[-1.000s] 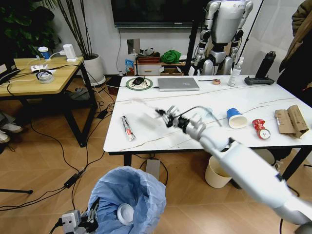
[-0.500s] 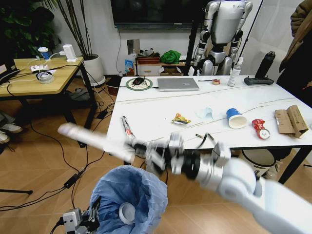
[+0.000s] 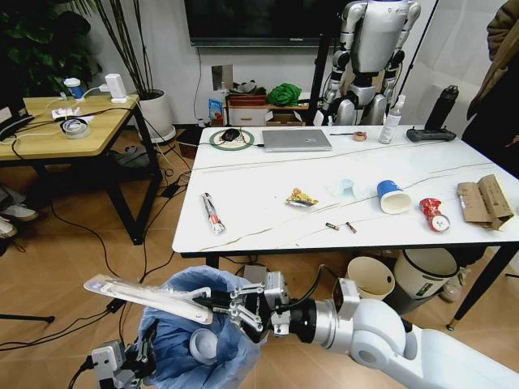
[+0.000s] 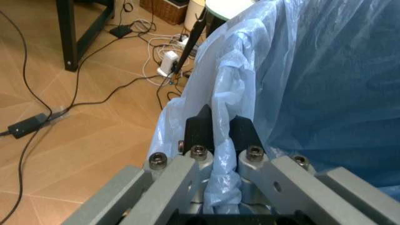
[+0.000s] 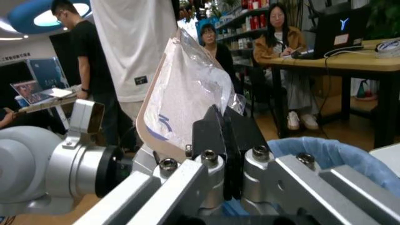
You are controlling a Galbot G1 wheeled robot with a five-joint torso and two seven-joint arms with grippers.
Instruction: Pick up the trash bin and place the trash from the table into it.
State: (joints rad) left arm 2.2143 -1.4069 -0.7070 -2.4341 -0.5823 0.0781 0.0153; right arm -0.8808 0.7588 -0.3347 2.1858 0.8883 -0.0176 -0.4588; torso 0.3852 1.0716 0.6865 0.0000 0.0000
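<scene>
Right hand (image 3: 220, 302) sits low in the head view, centre-left, over the rim of the trash bin (image 3: 174, 340). Its fingers are pressed together on one end of a clear plastic pack (image 3: 146, 295); the right wrist view confirms the pinch, the pack (image 5: 187, 89) rising out from between the closed fingertips (image 5: 209, 129).

Key relation: the pack's long axis runs nearly level, from the pinched end at the hand out toward the left edge of the frame, tilting slightly upward as it goes. The free end points left and overhangs past the bin's left rim; only the held end and mid-section lie above the bag opening. Judgement: released as it lies, the pack may bridge the rim or tip out on the left side; the held end wants to drop lower, or the axis to swing down into the opening.

Left hand (image 3: 122, 366) is at the bottom left of the head view, below and beside the bin. Left wrist view shows it pinching a bunched fold of the light-blue bag liner (image 4: 225, 154) at the bin's edge.

The remaining trash lies on the counter (image 3: 243, 203) in the upper half of the frame: a wrapper (image 3: 212, 214), a snack wrapper (image 3: 301, 198), a paper cup (image 3: 393, 196), a red can (image 3: 435, 215), and cardboard (image 3: 484, 200).
</scene>
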